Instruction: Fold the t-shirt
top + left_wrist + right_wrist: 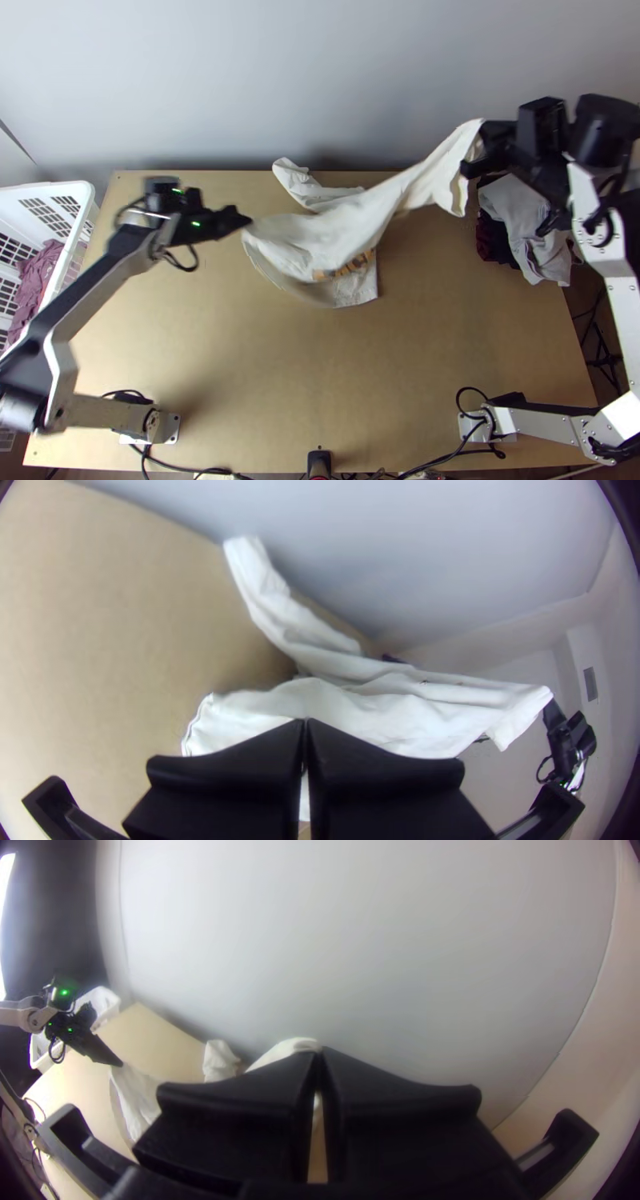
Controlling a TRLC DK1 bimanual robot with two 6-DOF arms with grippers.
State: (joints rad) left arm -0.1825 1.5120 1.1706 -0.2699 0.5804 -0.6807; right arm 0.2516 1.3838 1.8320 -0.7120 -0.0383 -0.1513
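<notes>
T-shirt (344,232) is pinched for you by left tool (245,222) at nine o'clock of top view and right tool (483,132) at two, both closed.

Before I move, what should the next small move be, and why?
I'd raise the left gripper a little, both grippers gripping: the shirt slopes down to it from the right gripper, creased between them, and part lies bunched on the table. Levelling the two held ends would probably let it hang straighter.
</notes>
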